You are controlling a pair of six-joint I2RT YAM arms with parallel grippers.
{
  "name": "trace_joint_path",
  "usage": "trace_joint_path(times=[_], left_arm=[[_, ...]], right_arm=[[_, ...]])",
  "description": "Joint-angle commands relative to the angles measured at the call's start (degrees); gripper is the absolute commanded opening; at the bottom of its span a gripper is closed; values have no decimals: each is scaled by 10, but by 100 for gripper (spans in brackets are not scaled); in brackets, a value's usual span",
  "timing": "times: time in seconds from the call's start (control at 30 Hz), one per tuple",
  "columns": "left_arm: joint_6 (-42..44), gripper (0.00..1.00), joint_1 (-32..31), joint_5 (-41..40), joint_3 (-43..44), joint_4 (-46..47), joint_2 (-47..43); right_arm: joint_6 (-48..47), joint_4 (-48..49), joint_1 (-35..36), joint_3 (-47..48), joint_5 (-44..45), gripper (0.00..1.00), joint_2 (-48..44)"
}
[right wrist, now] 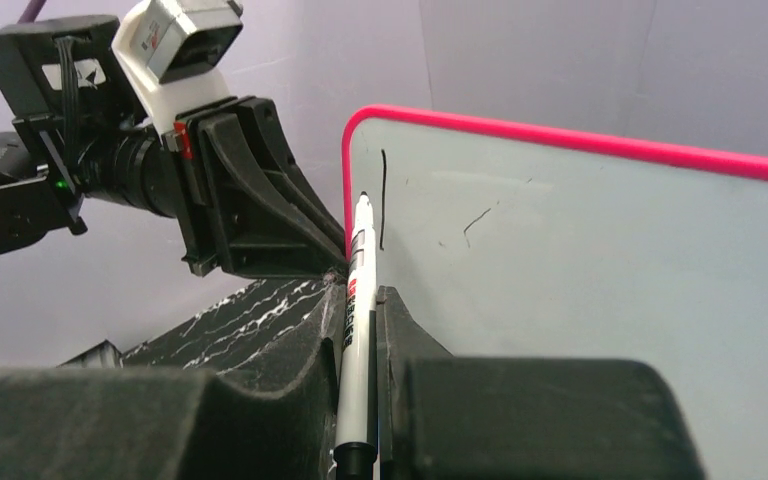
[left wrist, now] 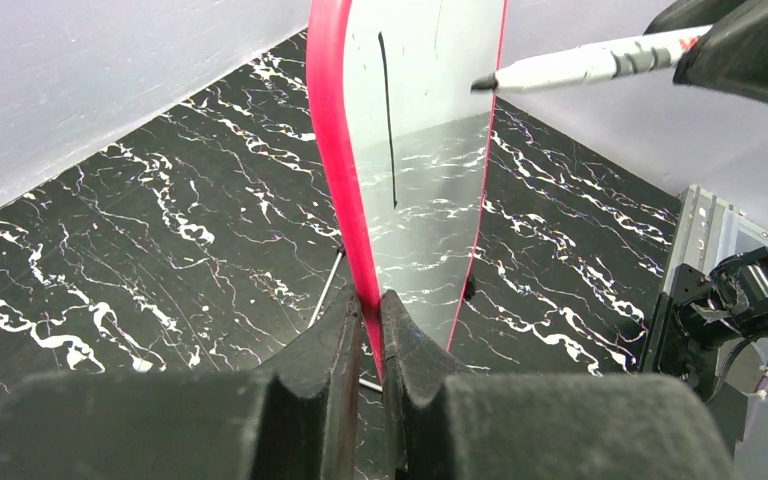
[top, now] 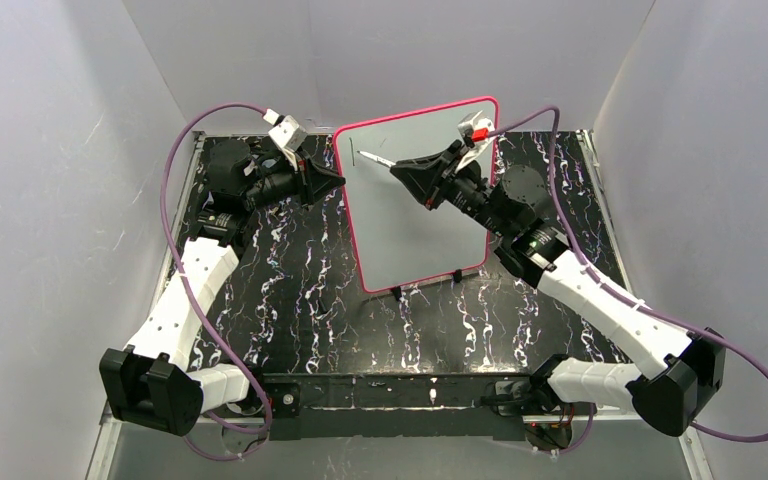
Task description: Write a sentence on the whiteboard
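Observation:
The whiteboard (top: 420,215) stands upright on the black marbled table, with a pink-red frame. My left gripper (top: 338,180) is shut on its left frame edge (left wrist: 345,180), one finger on each side. My right gripper (top: 396,170) is shut on a white marker (top: 375,158) with a black tip. The tip points at the board's upper left and stands just off the surface. Of the sentence, only one thin vertical dark stroke (right wrist: 382,200) shows near the left edge, also in the left wrist view (left wrist: 388,120). A small faint mark (right wrist: 475,222) lies to its right.
The board rests on small black feet (top: 397,293) near the table's middle. A thin metal leg (left wrist: 328,285) shows behind its base. Grey enclosure walls stand close on the left, back and right. The left wrist camera housing (right wrist: 175,40) sits beside the board's top left corner.

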Motion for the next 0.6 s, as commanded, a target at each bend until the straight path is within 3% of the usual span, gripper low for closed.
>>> trace_joint_path(times=[0.0,0.57], left_arm=[[15,0,-5,11,-11,-6,-11],[16,0,-7,12,-11,-6,-10]], right_arm=[[1,68,2,0,32,1,-7],[-12,41,2,15,63,1,29]])
